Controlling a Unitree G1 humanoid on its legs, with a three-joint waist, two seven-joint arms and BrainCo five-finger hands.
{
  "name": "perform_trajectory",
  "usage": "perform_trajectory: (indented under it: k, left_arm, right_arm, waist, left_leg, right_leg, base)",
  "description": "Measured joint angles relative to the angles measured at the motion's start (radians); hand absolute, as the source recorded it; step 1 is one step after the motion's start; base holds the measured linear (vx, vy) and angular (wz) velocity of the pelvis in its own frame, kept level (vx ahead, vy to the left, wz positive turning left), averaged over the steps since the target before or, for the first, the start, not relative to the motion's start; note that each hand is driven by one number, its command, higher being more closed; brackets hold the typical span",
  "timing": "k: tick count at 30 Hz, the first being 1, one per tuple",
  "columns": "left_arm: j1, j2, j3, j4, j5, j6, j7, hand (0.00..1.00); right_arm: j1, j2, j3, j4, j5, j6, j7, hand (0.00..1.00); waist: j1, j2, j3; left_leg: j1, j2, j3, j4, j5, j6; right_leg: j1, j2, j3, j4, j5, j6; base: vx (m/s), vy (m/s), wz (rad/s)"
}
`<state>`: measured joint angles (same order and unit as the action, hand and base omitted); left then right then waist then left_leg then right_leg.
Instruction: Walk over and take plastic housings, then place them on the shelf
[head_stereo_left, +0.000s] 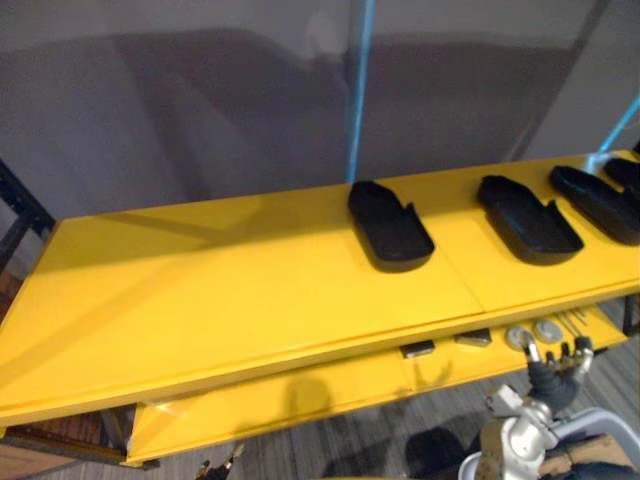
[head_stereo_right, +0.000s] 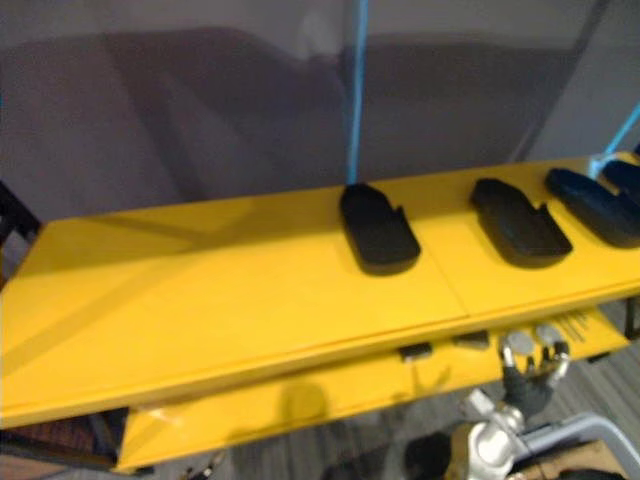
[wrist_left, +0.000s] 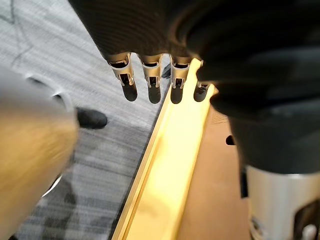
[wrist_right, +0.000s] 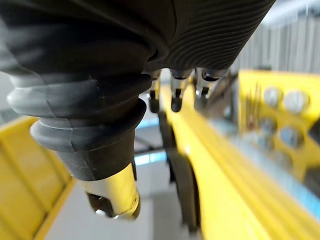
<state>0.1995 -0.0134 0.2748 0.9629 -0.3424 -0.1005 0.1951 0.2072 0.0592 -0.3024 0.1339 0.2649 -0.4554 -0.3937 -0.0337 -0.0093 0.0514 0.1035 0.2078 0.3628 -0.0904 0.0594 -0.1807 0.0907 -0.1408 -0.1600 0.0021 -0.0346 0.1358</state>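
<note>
Four black moulded plastic housings lie on the top board of the yellow metal shelf (head_stereo_left: 200, 290); none is in a hand. The leftmost housing (head_stereo_left: 390, 228) sits at about 3 o'clock from the middle of the head view, its narrower end pointing toward 11 o'clock. The second housing (head_stereo_left: 528, 220) lies at 3 o'clock of it, well apart. The third housing (head_stereo_left: 598, 203) lies just beside the second, further toward 3 o'clock. The fourth housing (head_stereo_left: 625, 172) is at 2 o'clock, cut off by the view's edge.

Under the top board, toward 5 o'clock, a lower yellow tier (head_stereo_left: 300, 395) carries two small dark blocks (head_stereo_left: 418, 349) and two round silver discs (head_stereo_left: 518, 337).

The right hand (head_stereo_left: 556, 375) is raised at 4 o'clock, just in front of those discs, its fingers spread upward and holding nothing. The left hand (wrist_left: 150, 82) hangs with straight, separate fingers, empty, over the shelf's yellow edge and the grey carpet floor (wrist_left: 50, 50).

Behind the shelf stands a grey wall (head_stereo_left: 200, 100) with a light blue strip (head_stereo_left: 358, 90) running up toward 12 o'clock.
</note>
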Motion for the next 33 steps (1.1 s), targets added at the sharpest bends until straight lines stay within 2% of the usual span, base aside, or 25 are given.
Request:
perform_trajectory:
  k: [3,11,14,16,17,18,19,20,21,22,24,25,27,28,29,31,32,33]
  left_arm:
    - [0.000,-0.002,0.020,0.000,-0.007,0.000,0.000,0.00]
    - [-0.003,0.001,0.019,0.001,-0.002,0.000,-0.002,0.00]
    - [0.003,0.006,0.030,0.002,0.006,-0.008,-0.003,0.00]
    - [0.019,0.006,0.040,-0.016,-0.004,-0.039,-0.003,0.00]
    - [0.048,0.000,0.045,-0.020,-0.007,-0.059,-0.004,0.00]
    - [0.058,-0.009,0.046,-0.019,-0.010,-0.067,-0.005,0.00]
    - [0.074,-0.024,0.047,-0.020,-0.011,-0.075,-0.005,0.00]
    - [0.079,-0.041,0.045,-0.020,-0.010,-0.083,-0.006,0.00]
    - [0.077,-0.035,0.040,-0.021,-0.009,-0.089,-0.007,0.00]
    - [0.069,-0.016,0.031,-0.041,-0.009,-0.100,-0.007,0.00]
    - [0.050,0.019,0.025,-0.058,-0.002,-0.104,-0.007,0.00]
    - [-0.091,0.110,-0.047,-0.077,0.164,-0.017,-0.070,0.00]
    - [-0.098,0.123,-0.063,-0.079,0.204,0.006,-0.101,0.00]
    - [-0.098,0.123,-0.062,-0.078,0.205,0.015,-0.104,0.00]
    - [-0.096,0.120,-0.062,-0.076,0.205,0.018,-0.104,0.00]
    - [-0.073,0.116,-0.062,-0.069,0.220,0.031,-0.109,0.00]
    - [-0.053,0.112,-0.062,-0.071,0.241,0.044,-0.116,0.00]
    - [-0.043,0.113,-0.061,-0.063,0.245,0.048,-0.119,0.00]
  right_arm:
    - [-0.002,0.000,0.013,0.000,0.000,0.000,0.006,0.00]
    - [-0.037,-0.007,0.012,0.001,0.001,0.000,0.037,0.00]
    - [-0.071,-0.029,0.013,0.001,0.001,0.000,0.062,0.00]
    - [-0.112,-0.061,0.037,0.001,0.001,0.002,0.092,0.00]
    - [-0.148,-0.100,0.069,0.001,0.002,0.001,0.114,0.00]
    - [-0.162,-0.118,0.072,0.001,0.002,0.001,0.121,0.00]
    - [-0.182,-0.142,0.071,0.001,0.003,0.000,0.131,0.00]
    - [-0.203,-0.170,0.069,0.001,0.005,-0.003,0.134,0.00]
    - [-0.207,-0.177,0.064,0.007,0.006,-0.003,0.133,0.00]
    - [-0.205,-0.177,0.070,0.011,0.005,-0.003,0.133,0.00]
    - [-0.202,-0.177,0.089,0.015,-0.003,-0.001,0.133,0.00]
    - [-0.168,-0.213,0.100,0.051,0.013,0.005,0.152,0.00]
    - [-0.135,-0.213,0.106,0.052,0.048,0.005,0.171,0.00]
    - [-0.121,-0.213,0.106,0.050,0.058,0.005,0.176,0.00]
    - [-0.090,-0.211,0.112,0.025,0.063,0.007,0.184,0.00]
    - [-0.033,-0.204,0.107,-0.050,0.054,0.007,0.215,0.00]
    - [-0.006,-0.207,0.090,-0.089,0.051,0.004,0.275,0.00]
    - [-0.006,-0.210,0.089,-0.100,0.051,-0.005,0.314,0.00]
  waist:
    - [0.019,-0.002,0.000]
    - [0.019,-0.008,-0.007]
    - [0.031,-0.009,-0.007]
    - [0.055,-0.012,0.000]
    - [0.071,0.001,0.012]
    - [0.082,0.012,0.016]
    - [0.087,0.035,0.014]
    - [0.087,0.059,0.014]
    - [0.086,0.047,0.021]
    - [0.079,0.027,0.029]
    - [0.073,0.001,0.035]
    - [0.056,0.018,0.060]
    - [0.034,0.018,0.070]
    - [0.018,0.007,0.076]
    - [0.019,0.000,0.078]
    - [0.026,-0.012,0.099]
    - [0.021,-0.021,0.120]
    - [0.000,-0.030,0.128]
  left_leg:
    - [-0.006,-0.002,-0.003,0.000,-0.001,0.001]
    - [-0.033,-0.013,-0.029,0.000,-0.001,0.001]
    - [-0.030,-0.013,-0.033,0.018,-0.014,0.001]
    - [-0.098,0.013,-0.128,0.207,-0.131,0.025]
    - [-0.143,0.025,-0.255,0.366,-0.239,0.066]
    - [-0.154,0.023,-0.308,0.406,-0.279,0.070]
    - [-0.157,0.023,-0.361,0.442,-0.322,0.060]
    - [-0.159,0.021,-0.384,0.443,-0.383,0.034]
    - [-0.163,0.004,-0.373,0.443,-0.398,0.016]
    - [-0.179,-0.024,-0.364,0.441,-0.395,0.026]
    - [-0.201,-0.039,-0.354,0.453,-0.397,0.032]
    - [-0.218,-0.047,-0.376,0.556,-0.432,0.045]
    - [-0.186,-0.047,-0.366,0.552,-0.438,0.051]
    - [-0.167,-0.043,-0.354,0.555,-0.446,0.053]
    - [-0.154,-0.043,-0.354,0.579,-0.463,0.061]
    - [-0.117,-0.043,-0.310,0.579,-0.479,0.077]
    - [-0.066,-0.050,-0.265,0.543,-0.487,0.091]
    - [-0.044,-0.054,-0.225,0.532,-0.484,0.108]
  right_leg:
    - [0.001,-0.001,-0.005,-0.007,0.000,0.000]
    - [-0.004,-0.008,-0.022,-0.015,0.000,0.001]
    - [-0.029,-0.003,0.024,-0.008,0.002,0.000]
    - [-0.064,0.008,0.095,0.007,0.013,-0.005]
    - [-0.075,0.028,0.167,0.013,0.022,-0.002]
    - [-0.082,0.035,0.196,0.017,0.028,0.001]
    - [-0.103,0.045,0.229,0.020,0.032,0.008]
    - [-0.129,0.051,0.265,0.020,0.037,0.017]
    - [-0.149,0.035,0.286,0.019,0.045,0.028]
    - [-0.165,0.012,0.298,0.017,0.065,0.034]
    - [-0.189,-0.003,0.298,0.009,0.076,0.024]
    - [-0.186,-0.002,0.298,0.052,0.094,0.037]
    - [-0.168,0.000,0.299,0.067,0.098,0.033]
    - [-0.168,0.007,0.302,0.076,0.104,0.035]
    - [-0.206,0.026,0.323,0.109,0.111,0.035]
    - [-0.223,0.040,0.343,0.127,0.136,0.002]
    - [-0.229,0.037,0.257,0.127,0.183,-0.040]
    - [-0.232,0.053,0.183,0.066,0.315,-0.083]
  base:
    - [0.02,0.003,0.05]
    - [0.03,0.006,0.08]
    - [-0.02,-0.009,-0.34]
    - [-0.02,-0.153,-1.09]
    - [-0.08,-0.166,-1.48]
    - [-0.13,-0.114,-1.51]
    - [-0.14,0.012,-1.16]
    - [-0.14,0.080,-1.01]
    - [-0.16,0.148,-0.68]
    - [-0.13,0.139,-0.34]
    - [-0.06,0.151,-0.22]
    - [0.02,0.192,-0.22]
    - [0.00,0.104,-0.20]
    - [-0.10,-0.019,-0.60]
    - [-0.12,-0.027,-0.90]
    - [-0.11,-0.064,-1.39]
    - [-0.18,-0.199,-1.90]
    - [-0.25,-0.204,-1.93]
